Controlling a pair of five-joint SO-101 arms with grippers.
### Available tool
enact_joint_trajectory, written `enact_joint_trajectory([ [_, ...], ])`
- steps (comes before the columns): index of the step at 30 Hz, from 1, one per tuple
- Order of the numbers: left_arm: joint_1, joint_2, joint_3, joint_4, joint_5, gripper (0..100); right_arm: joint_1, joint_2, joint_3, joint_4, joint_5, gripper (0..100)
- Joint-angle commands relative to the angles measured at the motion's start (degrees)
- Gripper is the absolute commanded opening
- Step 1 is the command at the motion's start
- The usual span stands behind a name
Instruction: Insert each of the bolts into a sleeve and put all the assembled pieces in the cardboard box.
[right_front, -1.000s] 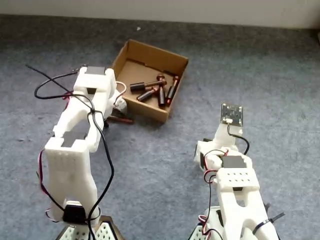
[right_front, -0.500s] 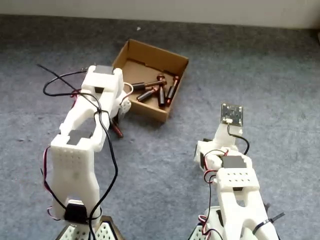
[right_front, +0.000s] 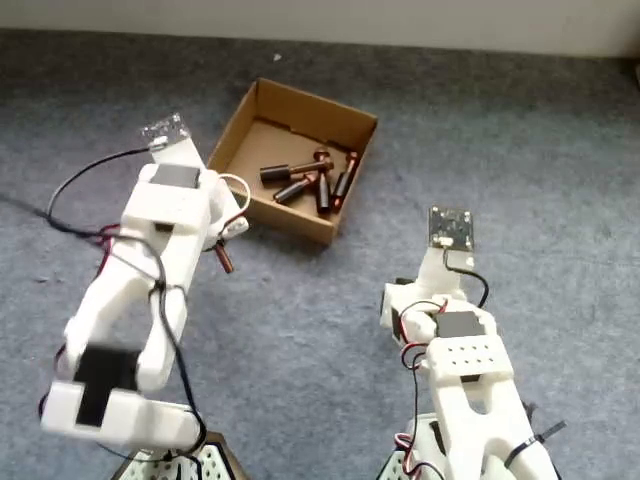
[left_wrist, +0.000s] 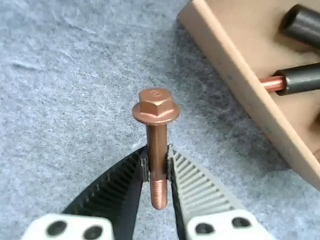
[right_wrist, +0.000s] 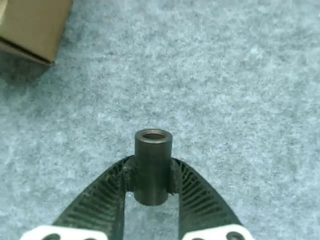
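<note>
On the grey, fuzzy surface (right_front: 560, 150) two white arms sit side by side. The left arm (right_front: 150, 260) is the bigger shape in the high view and bends up toward the box. The right arm (right_front: 470, 370) is lower down and well apart from the box.

The cardboard box (right_front: 290, 218) is open at the top and rests flat on the surface. Inside it lie several put-together pieces (right_front: 300, 182), dark tubes with copper ends, all in a little pile near one wall. From the left wrist view you can see one wall of the box (left_wrist: 240, 85) and a copper tip poking out of a dark tube (left_wrist: 300, 77).

The left end effector (left_wrist: 157, 155) is pinched tight on a copper bolt (left_wrist: 156, 111). It grips the bolt low on its stem, near the twisty end, and the six-sided head points away from the fingers (left_wrist: 192, 182). The bolt is outside the box, near its wall, and in the high view it shows as a small reddish stick (right_front: 224, 258).

The right end effector (right_wrist: 151, 165) is closed around a short dark sleeve (right_wrist: 153, 145). The sleeve's open round hole points away from the fingers (right_wrist: 105, 195). A corner of the box (right_wrist: 30, 30) is far off from it.
</note>
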Motion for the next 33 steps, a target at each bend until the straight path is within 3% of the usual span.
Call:
enact_joint_trajectory([
  [1, 0.0, -18.4, 11.2, -7.6, -1.6, 0, -2.3, -2.2, -0.3, -0.7, -0.1, 0.4],
  [6, 1.7, -31.5, 21.2, -13.4, -1.8, 0, -5.9, -6.5, 1.5, 0.0, 0.0, 0.4],
  [14, 5.4, -51.2, 34.4, -20.5, -4.4, 0, -14.2, -39.4, 17.7, 0.5, 7.3, 0.4],
  [21, 8.1, -66.7, 41.5, -20.6, -4.5, 0, -19.3, -60.0, 26.9, 6.0, 12.0, 0.4],
  [33, 15.8, -95.9, 57.4, -24.4, -7.7, 0, -33.3, -59.8, 28.1, 5.8, 15.6, 0.4],
])
